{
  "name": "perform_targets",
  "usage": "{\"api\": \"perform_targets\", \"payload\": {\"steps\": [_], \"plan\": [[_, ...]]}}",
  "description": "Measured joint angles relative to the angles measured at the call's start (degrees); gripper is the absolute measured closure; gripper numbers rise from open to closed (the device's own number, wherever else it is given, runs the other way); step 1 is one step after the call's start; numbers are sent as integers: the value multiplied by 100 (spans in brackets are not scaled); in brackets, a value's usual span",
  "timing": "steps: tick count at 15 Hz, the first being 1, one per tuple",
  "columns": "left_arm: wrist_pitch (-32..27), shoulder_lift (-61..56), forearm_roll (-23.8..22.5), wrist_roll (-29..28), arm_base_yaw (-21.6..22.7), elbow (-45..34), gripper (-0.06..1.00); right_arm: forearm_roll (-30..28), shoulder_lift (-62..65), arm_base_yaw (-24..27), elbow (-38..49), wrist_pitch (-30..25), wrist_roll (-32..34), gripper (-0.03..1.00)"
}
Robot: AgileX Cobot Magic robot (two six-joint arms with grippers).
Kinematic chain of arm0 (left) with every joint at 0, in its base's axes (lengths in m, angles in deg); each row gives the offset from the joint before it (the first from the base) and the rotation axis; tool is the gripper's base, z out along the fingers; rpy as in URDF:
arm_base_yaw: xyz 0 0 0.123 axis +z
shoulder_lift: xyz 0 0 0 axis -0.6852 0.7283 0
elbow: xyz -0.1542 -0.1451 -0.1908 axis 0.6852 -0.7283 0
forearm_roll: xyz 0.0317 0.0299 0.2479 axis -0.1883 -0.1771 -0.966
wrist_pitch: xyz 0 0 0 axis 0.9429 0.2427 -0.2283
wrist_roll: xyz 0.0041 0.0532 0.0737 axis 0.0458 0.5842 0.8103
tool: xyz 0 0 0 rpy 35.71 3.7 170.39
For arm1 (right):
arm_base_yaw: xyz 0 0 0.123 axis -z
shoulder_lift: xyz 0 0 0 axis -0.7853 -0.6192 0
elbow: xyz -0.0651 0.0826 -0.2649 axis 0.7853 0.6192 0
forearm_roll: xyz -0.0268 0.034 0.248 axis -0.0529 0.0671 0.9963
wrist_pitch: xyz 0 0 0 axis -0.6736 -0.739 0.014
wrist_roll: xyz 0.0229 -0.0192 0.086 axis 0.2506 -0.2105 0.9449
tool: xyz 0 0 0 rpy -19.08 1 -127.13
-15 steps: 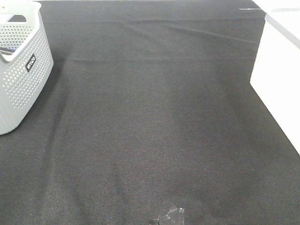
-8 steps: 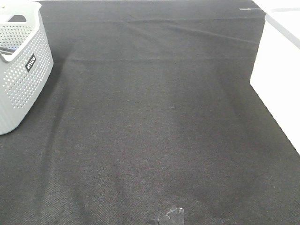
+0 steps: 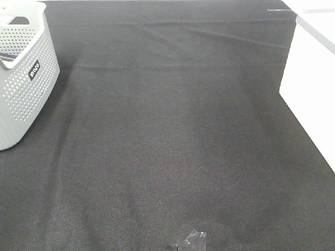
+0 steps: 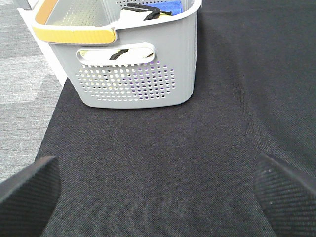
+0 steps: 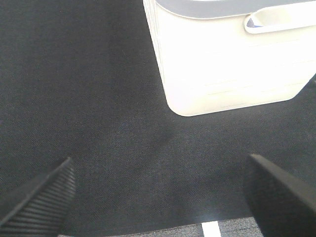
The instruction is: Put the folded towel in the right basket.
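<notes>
No folded towel shows lying on the black cloth. The white right basket (image 3: 312, 78) stands at the table's right edge and shows in the right wrist view (image 5: 227, 64). My right gripper (image 5: 158, 197) is open and empty, a short way in front of that basket. The grey perforated left basket (image 3: 23, 78) with a yellow handle stands at the far left and shows in the left wrist view (image 4: 133, 74). Blue and white items with a black strap (image 4: 148, 11) lie in it, mostly hidden. My left gripper (image 4: 158, 192) is open and empty, in front of it. Neither gripper shows in the exterior view.
A black cloth (image 3: 172, 130) covers the table. A small clear scrap (image 3: 191, 241) lies at its front edge. Grey carpet floor (image 4: 24, 74) shows beyond the cloth's edge beside the grey basket.
</notes>
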Motion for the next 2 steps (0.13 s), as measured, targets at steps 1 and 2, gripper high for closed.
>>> {"api": "perform_targets", "payload": {"steps": [1,2], "plan": [[0,0,0,0,0,0,-4,0,0,0,0,0,0,8],[0,0,0,0,0,0,-4,0,0,0,0,0,0,8]]}}
